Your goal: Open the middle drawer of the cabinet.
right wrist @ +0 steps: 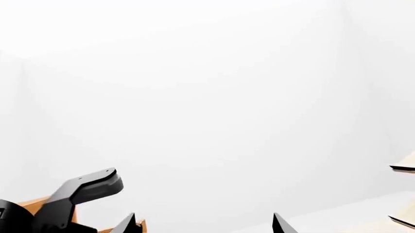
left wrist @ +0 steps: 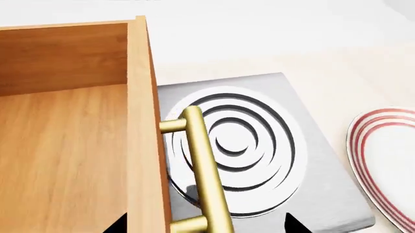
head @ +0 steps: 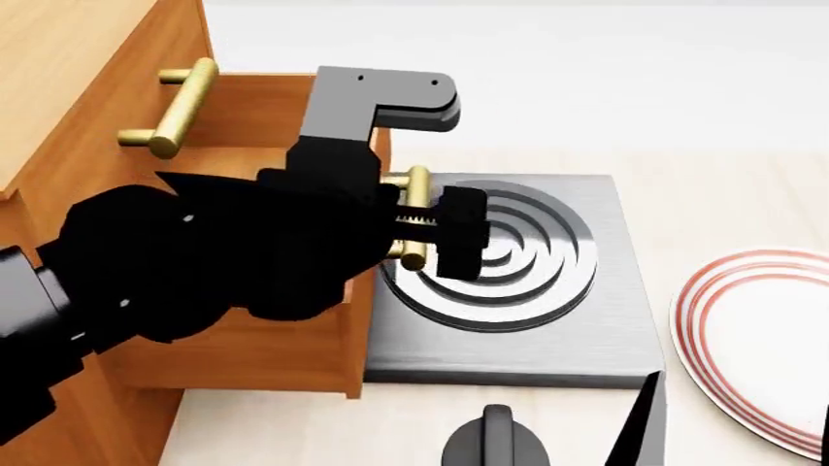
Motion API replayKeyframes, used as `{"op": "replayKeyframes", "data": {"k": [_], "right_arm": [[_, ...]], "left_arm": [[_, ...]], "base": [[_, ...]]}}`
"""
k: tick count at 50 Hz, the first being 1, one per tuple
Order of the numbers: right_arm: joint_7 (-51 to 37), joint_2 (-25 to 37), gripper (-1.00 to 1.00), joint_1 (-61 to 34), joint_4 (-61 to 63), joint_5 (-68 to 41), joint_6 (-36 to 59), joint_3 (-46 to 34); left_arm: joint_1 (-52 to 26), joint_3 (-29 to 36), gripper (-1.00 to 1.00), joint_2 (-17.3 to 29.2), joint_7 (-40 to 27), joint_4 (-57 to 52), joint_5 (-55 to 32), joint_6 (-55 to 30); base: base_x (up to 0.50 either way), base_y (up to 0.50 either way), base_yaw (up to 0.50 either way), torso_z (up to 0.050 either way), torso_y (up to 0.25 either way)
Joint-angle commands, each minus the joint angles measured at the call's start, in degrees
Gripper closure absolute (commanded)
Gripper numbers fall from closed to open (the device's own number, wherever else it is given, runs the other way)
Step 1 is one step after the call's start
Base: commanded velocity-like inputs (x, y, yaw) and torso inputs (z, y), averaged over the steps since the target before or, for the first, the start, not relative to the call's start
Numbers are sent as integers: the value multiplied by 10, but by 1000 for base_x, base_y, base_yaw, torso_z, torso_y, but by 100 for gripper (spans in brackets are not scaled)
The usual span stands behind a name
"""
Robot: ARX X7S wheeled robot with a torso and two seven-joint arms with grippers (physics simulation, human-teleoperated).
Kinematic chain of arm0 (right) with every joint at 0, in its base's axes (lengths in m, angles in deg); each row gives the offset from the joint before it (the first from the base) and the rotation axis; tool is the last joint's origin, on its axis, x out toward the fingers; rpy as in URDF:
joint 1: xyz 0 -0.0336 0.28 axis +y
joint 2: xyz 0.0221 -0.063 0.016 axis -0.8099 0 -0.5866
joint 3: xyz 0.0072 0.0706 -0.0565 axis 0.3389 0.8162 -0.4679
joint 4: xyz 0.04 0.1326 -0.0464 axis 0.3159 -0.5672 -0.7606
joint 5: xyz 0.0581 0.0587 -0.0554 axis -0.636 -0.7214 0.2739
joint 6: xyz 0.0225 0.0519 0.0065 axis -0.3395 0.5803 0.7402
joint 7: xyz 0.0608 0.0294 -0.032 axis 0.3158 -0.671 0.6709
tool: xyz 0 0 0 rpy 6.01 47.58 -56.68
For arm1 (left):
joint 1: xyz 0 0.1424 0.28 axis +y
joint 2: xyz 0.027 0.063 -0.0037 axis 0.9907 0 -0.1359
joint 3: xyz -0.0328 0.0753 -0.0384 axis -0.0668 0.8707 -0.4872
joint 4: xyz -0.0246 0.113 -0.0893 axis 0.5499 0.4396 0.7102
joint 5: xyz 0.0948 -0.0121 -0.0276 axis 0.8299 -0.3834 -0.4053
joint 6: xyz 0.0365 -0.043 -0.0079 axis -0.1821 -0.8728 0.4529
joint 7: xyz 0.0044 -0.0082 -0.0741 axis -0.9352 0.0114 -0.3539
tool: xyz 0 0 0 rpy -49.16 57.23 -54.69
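Our left claw [head: 417, 221], arm reaching rightward, grips the middle drawer's [left wrist: 71, 145] near-far brass handle [left wrist: 206, 170]; drawer out rightward. Right claw [right wrist: 204, 224] stands wide.

The middle drawer [left wrist: 65, 145] was orange-brown wood with a smooth, matt grain, and its bar handle [left wrist: 206, 174] was polished brass with a soft sheen. Under it lay a brushed grey metal plate [head: 609, 330] with ringed grooves. The left claw [head: 434, 233] looked like matt black plastic. The red-ringed plate [head: 751, 340] looked glossy.
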Motion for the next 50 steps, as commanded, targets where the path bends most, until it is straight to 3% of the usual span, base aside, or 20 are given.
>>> {"op": "replayKeyframes", "data": {"k": [1, 36, 50], "right_arm": [[0, 1, -100, 2, -1, 0, -4, 0], [-5, 8, -100, 5, 0, -3, -9, 1], [-6, 9, -100, 5, 0, -2, -11, -2]], "left_arm": [[1, -9, -100, -5, 17, -54, -15, 22], [-4, -12, -100, -5, 90, -128, 11, 92], [-6, -12, -100, -5, 71, -92, 21, 105]], "base": [[0, 0, 0, 0, 0], [0, 0, 0, 0, 1], [4, -4, -7, 0, 0]]}}
